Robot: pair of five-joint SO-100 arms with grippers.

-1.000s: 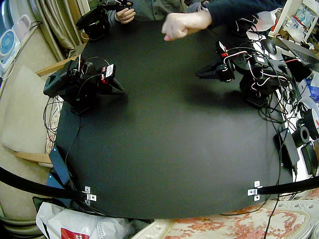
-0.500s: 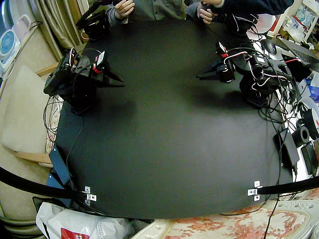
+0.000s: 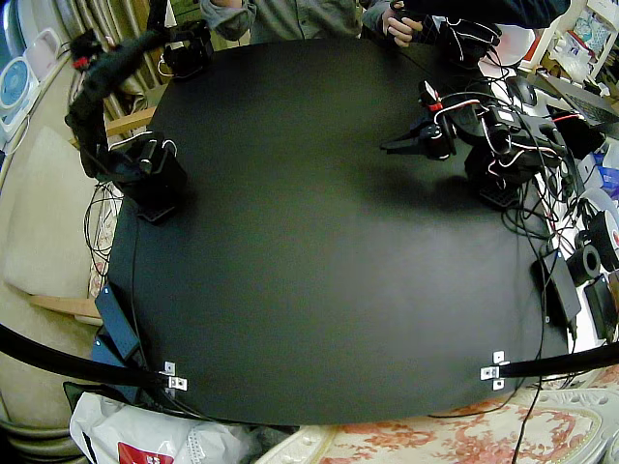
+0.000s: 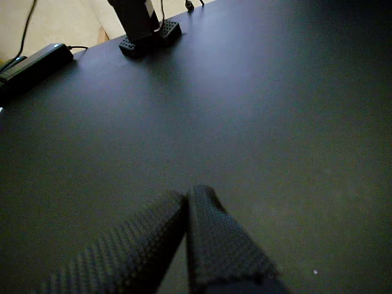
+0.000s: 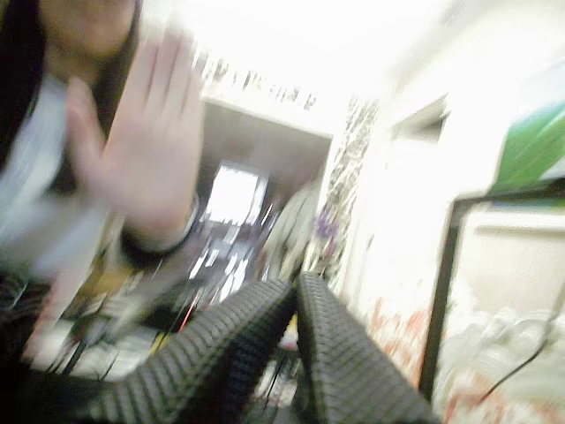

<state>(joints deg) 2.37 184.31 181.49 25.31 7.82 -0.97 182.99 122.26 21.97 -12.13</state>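
In the fixed view the black table (image 3: 309,280) carries both arms. The left arm (image 3: 493,145) stands at one side edge of the table among loose cables (image 3: 542,193). It is folded low, and the left gripper (image 3: 387,148) is just above the table, pointing towards its middle with its tips drawn together. The right arm (image 3: 97,77) stands at the opposite side edge and rears high above the table. The right gripper (image 3: 155,14) is a blur at the table's far corner, so its fingers cannot be judged here. A person in a grey top (image 3: 290,14) is behind the far edge. Below the near edge lies a white bag (image 3: 145,440) with a red label whose marks are too small to read.

In a wrist view the left gripper (image 4: 187,195) shows what the fixed view only hints at: its two ribbed fingers (image 4: 214,239) lie closed against each other, low over the bare table (image 4: 275,92). Across the table stands the right arm's base (image 4: 147,33), and a flat black box (image 4: 33,61) lies at that same edge.

In a wrist view the right gripper (image 5: 296,287) is closed pad to pad, clear of the table and aimed at a blurred open hand (image 5: 141,150), palm towards the camera. That raised hand does not appear in the fixed view.
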